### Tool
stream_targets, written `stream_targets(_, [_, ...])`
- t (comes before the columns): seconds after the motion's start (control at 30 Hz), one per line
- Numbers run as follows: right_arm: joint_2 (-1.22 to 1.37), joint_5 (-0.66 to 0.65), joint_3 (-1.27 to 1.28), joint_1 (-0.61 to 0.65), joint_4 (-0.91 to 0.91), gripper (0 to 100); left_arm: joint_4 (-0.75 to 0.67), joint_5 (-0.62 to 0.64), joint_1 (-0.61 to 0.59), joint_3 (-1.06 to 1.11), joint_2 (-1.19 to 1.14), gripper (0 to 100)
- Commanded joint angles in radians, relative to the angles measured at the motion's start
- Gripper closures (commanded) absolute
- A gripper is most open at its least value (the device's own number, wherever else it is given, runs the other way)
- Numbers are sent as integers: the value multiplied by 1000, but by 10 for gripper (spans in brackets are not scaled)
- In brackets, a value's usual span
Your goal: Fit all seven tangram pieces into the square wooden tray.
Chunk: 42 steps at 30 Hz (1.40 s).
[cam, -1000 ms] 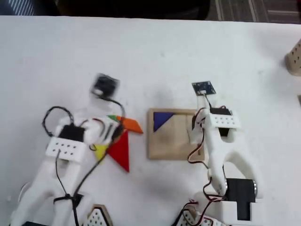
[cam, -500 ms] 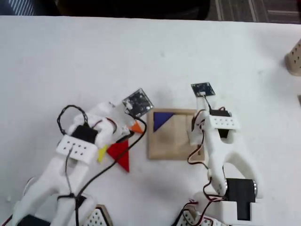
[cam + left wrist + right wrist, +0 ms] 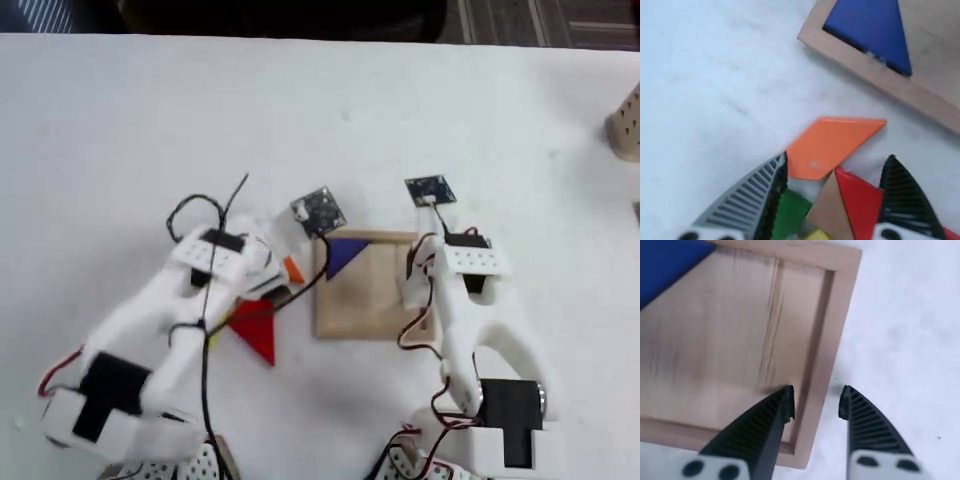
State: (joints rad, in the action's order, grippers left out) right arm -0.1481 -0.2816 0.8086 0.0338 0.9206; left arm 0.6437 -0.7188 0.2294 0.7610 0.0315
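Left gripper (image 3: 836, 159): jaws spread wide and holding nothing, low over the loose pieces.
Orange parallelogram (image 3: 832, 145): flat on the table, just ahead of the fingertips; its near edge lies between the jaws and touches the grey finger.
Red triangle (image 3: 860, 202): between the jaws, close against the black finger, meeting the orange piece at a corner.
Green piece (image 3: 790, 212), tan piece (image 3: 825, 212): further back between the fingers, packed against the red one.
Handling: the pieces look thin, rigid, light and smooth. A pinch from above will probably slip, so it seems safer to close the jaws across two opposite edges. The orange piece's long parallel sides seem best, though crowding neighbours may shift.
Wooden tray (image 3: 920, 97): beyond the fingertips, past the orange piece and apart from it.
Blue triangle (image 3: 870, 27): seated in the tray corner nearest the left gripper.
Right gripper (image 3: 816, 400): jaws parted astride the tray's rim, one finger over the floor inside and one over the table outside. It looks placed to steady the tray, though I cannot tell whether it touches.
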Motion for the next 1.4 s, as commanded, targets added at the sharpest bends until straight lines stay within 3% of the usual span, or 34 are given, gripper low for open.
stream_targets(0.0, [-38, -15, -5, 12, -10, 843, -23, -12, -31, -91, -31, 699])
stream_targets(0.53, [-38, -15, -5, 7, -7, 844, -32, -2, -88, -144, -82, 702])
stream_targets(0.7, [-38, -15, -5, 7, -7, 844, 29, 126, -97, -264, -170, 703])
stream_targets(0.9, [-38, -15, -5, 7, -8, 844, 94, 130, -101, -330, -219, 705])
stream_targets(1.13, [-38, -15, -5, 7, -10, 844, 87, 138, -97, -334, -219, 928])
stream_targets(1.37, [-38, -15, -5, 7, -10, 844, 92, 138, -96, -334, -219, 910])
